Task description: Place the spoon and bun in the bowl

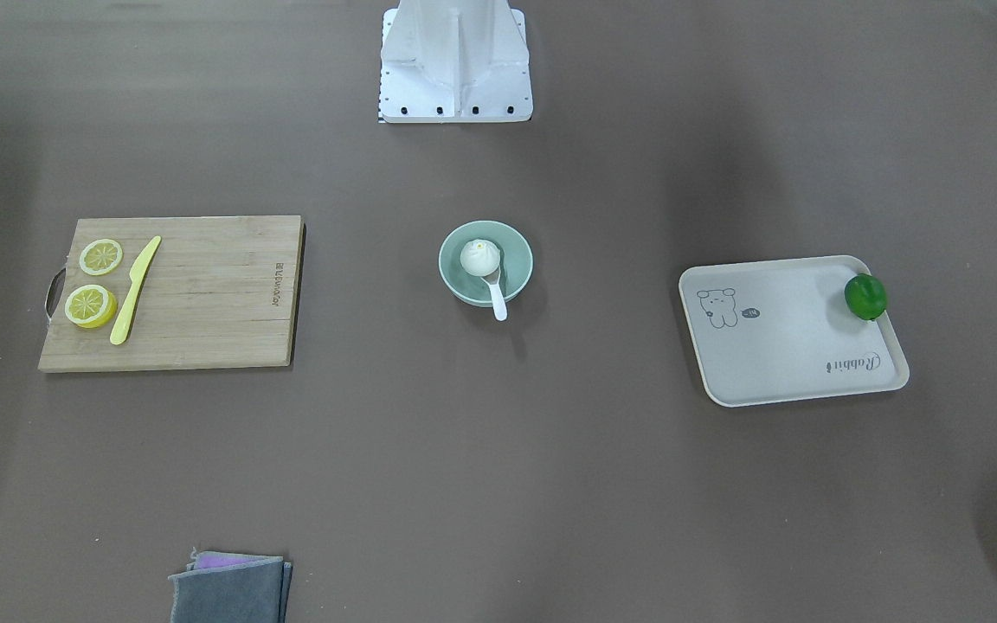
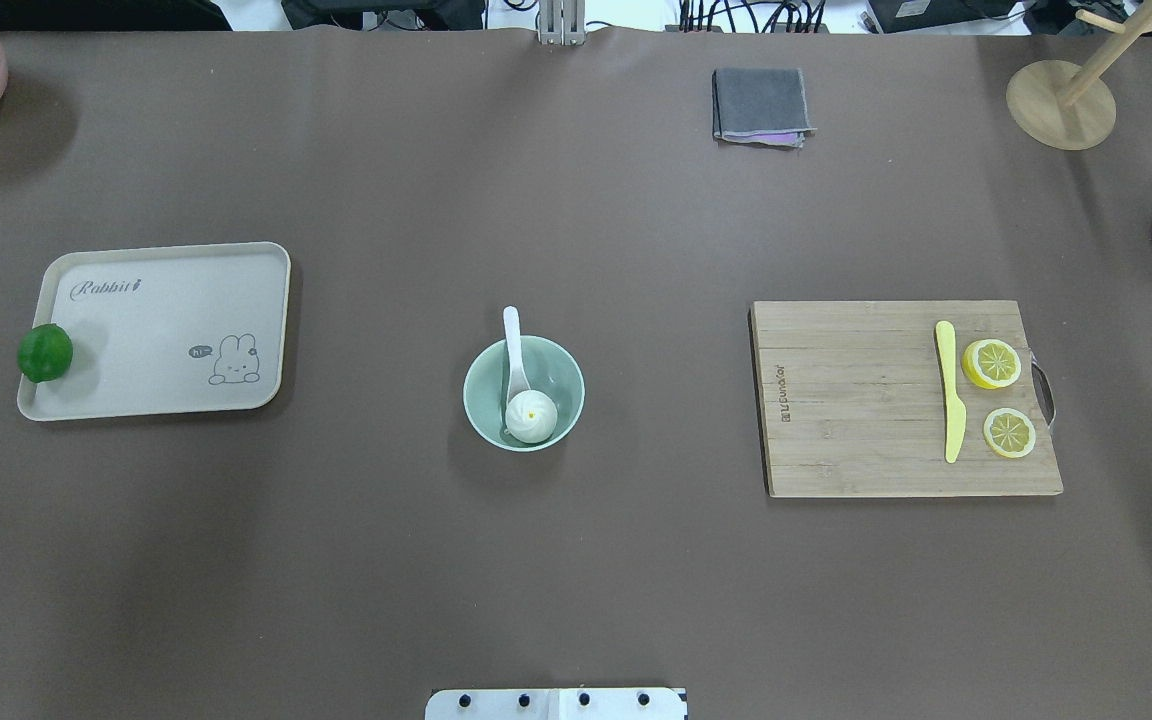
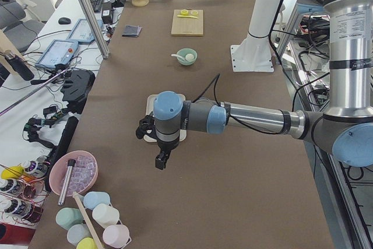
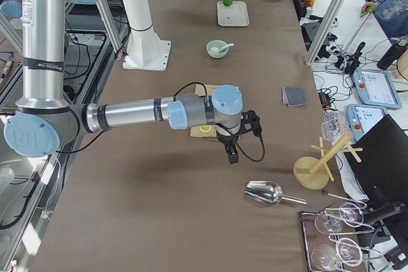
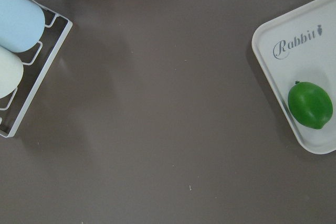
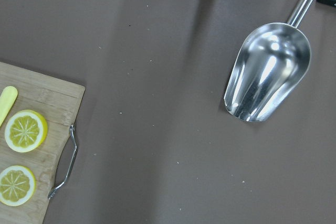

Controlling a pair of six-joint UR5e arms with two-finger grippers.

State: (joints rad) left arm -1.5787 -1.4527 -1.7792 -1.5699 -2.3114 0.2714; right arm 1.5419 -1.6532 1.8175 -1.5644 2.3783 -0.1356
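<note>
The pale mint-green bowl (image 1: 513,270) (image 2: 558,372) stands at the middle of the table. The white pleated bun (image 1: 479,257) (image 2: 530,416) lies inside it. The white spoon (image 1: 497,301) (image 2: 512,340) rests in the bowl with its scoop by the bun and its handle sticking out over the rim. No gripper shows in the overhead or front views. The left gripper (image 3: 161,159) hangs over the table's end beyond the tray, far from the bowl (image 3: 187,56). The right gripper (image 4: 233,155) hangs past the cutting board, far from the bowl (image 4: 217,49). I cannot tell whether either is open or shut.
A beige tray (image 2: 166,300) with a green lime (image 2: 44,352) lies on the left. A wooden cutting board (image 2: 856,400) with a yellow-green knife (image 2: 951,400) and two lemon slices lies on the right. A folded grey cloth (image 2: 760,105) and a metal scoop (image 6: 268,72) lie farther off.
</note>
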